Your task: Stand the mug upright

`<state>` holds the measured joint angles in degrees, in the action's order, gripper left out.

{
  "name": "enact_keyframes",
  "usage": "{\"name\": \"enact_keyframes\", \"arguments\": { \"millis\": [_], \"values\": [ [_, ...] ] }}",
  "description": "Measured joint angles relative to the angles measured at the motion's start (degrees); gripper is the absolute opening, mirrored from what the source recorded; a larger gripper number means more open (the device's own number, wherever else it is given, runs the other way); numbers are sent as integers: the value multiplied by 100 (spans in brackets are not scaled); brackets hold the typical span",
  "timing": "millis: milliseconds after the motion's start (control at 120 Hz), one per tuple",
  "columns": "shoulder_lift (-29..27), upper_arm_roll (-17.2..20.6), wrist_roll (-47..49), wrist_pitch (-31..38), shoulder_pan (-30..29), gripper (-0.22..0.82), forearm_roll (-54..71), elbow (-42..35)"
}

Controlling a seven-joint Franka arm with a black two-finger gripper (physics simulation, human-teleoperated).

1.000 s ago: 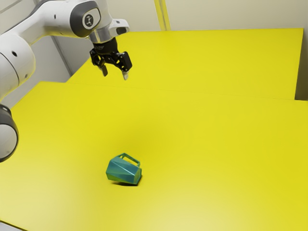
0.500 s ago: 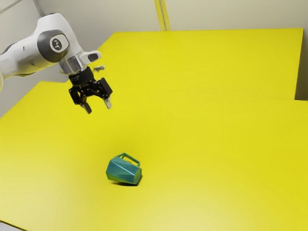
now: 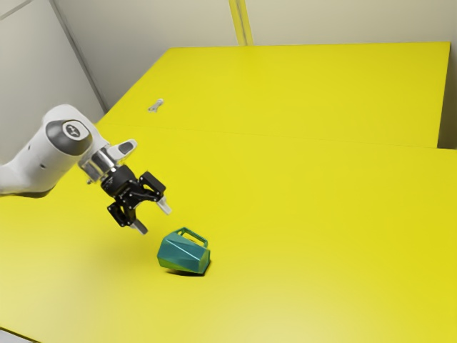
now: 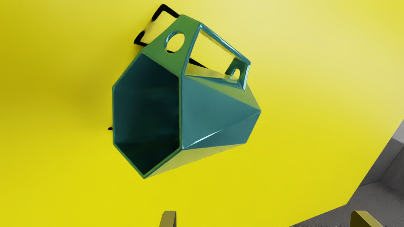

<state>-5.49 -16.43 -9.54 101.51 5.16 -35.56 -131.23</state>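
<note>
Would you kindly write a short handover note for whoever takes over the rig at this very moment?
Gripper: open and holding nothing, close to the faceted teal mug but apart from it.
Mug: lying on its side on the yellow table, angular handle on its upper side.
Done: gripper near the mug; no grasp yet.
Left: grip the mug, turn it upright, set it on its base and let go.
</note>
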Motion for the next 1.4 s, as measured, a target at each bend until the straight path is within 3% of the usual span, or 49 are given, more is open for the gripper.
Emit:
{"name": "enact_keyframes", "arguments": {
  "millis": [575, 1092, 1400],
  "values": [
    [278, 5, -1454, 1009, 19, 60, -248, -423],
    [503, 9, -2510, 1256, 85, 60, -1400, -809],
    [491, 1, -2983, 1264, 139, 50, -1792, -973]
  ]
}}
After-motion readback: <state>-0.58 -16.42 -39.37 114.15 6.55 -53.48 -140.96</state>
